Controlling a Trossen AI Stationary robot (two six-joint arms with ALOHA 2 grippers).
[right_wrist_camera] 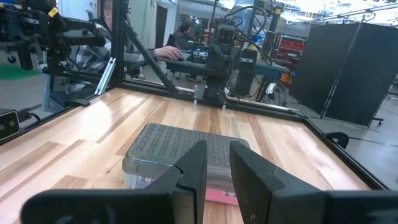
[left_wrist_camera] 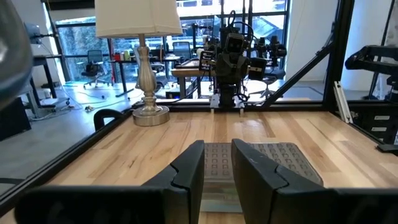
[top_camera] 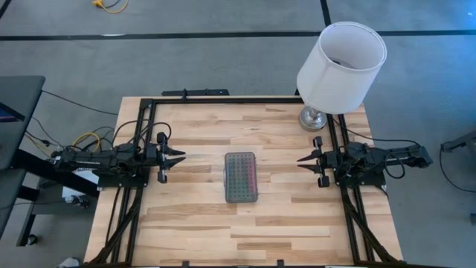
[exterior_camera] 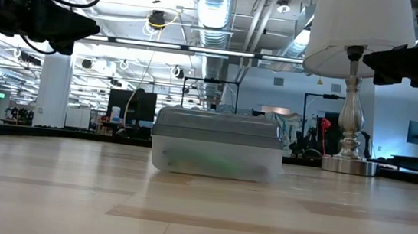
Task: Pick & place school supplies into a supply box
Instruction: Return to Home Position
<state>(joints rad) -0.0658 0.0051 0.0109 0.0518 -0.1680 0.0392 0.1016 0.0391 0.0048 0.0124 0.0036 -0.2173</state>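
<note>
The supply box (top_camera: 241,177) sits flat around the middle of the table (top_camera: 208,216), grey dotted lid down, long side running front to back between the two arms. With the box parked, the step in hand looks like just tucking the arms away, so I'd say the trick is to not touch anything. Any last bit of travel should go up and outward, away from the box, and slow enough not to shake the table. The left gripper (top_camera: 179,157) is out at the left edge, well apart from the box and pointing at it. Its fingers (left_wrist_camera: 189,171) are a narrow gap apart with nothing in them. The right gripper (top_camera: 303,160) mirrors it on the other side, also slightly parted and empty. The right arm should mind the lamp (top_camera: 341,65), whose base stands near it at the back corner. As for what you can't see, the contents are mostly a guess. The low view gives a greenish smear through the clear wall and the right wrist view a pink strip, so there's no counting pens. I can't tell if the lid is properly latched. In the low view both arms are just dark shapes cut off at the top corners.
</note>
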